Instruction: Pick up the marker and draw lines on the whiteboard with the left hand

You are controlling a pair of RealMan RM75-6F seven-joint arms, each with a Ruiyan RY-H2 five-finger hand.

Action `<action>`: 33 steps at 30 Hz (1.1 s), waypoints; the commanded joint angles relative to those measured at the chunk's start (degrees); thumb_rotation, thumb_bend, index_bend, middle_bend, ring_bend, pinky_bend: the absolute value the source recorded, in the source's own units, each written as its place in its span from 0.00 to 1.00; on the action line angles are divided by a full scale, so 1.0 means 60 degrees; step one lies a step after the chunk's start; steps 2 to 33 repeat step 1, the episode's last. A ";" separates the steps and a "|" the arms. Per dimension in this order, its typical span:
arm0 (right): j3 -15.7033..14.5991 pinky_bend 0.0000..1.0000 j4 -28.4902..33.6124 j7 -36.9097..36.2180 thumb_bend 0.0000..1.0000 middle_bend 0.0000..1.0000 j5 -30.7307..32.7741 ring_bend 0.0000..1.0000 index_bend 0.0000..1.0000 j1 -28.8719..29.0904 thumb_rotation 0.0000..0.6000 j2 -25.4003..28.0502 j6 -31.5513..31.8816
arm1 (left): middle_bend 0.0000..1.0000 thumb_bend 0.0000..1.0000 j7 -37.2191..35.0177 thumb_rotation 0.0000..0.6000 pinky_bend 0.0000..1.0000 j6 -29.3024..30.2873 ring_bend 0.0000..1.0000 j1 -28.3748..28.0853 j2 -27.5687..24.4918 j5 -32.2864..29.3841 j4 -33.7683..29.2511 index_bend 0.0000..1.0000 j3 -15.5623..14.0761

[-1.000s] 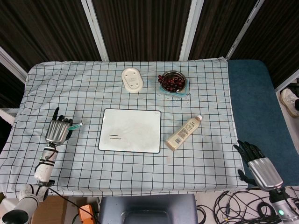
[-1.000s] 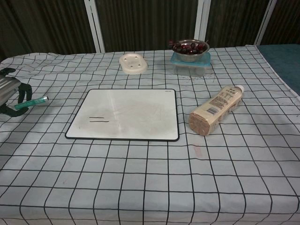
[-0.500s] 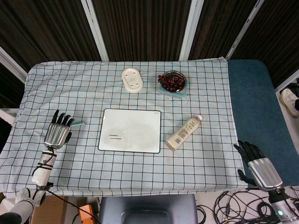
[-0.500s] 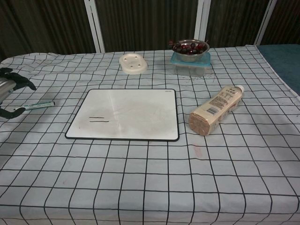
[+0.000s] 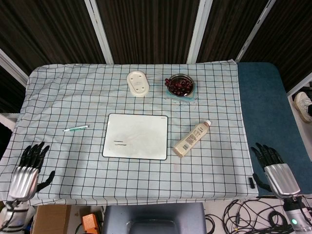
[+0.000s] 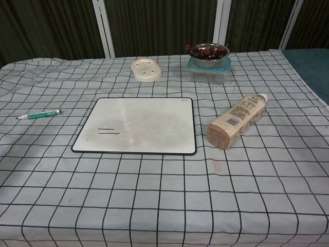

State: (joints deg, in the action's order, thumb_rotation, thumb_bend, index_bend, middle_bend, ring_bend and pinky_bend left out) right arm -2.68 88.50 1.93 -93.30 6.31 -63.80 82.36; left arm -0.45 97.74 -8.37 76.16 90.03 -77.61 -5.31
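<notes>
Hovering at table corner, left hand empty, fingers spread

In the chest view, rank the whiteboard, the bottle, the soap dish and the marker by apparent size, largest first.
1. whiteboard, clearly largest.
2. bottle, lying on its side.
3. soap dish; it sits farther from the camera, so its true size relative to the bottle is unsure.
4. marker, longer than the dish looks but far thinner.
</notes>
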 commanded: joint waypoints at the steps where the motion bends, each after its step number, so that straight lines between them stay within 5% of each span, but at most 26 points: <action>1: -0.0037 0.09 0.0038 0.0026 0.32 0.00 -0.0097 0.00 0.00 -0.0054 1.00 0.0018 0.0075 | 0.00 0.33 0.0073 1.00 0.00 0.0520 0.00 0.0710 -0.0898 0.0472 -0.0891 0.00 -0.0449; 33: -0.0037 0.09 0.0038 0.0026 0.32 0.00 -0.0097 0.00 0.00 -0.0054 1.00 0.0018 0.0075 | 0.00 0.33 0.0073 1.00 0.00 0.0520 0.00 0.0710 -0.0898 0.0472 -0.0891 0.00 -0.0449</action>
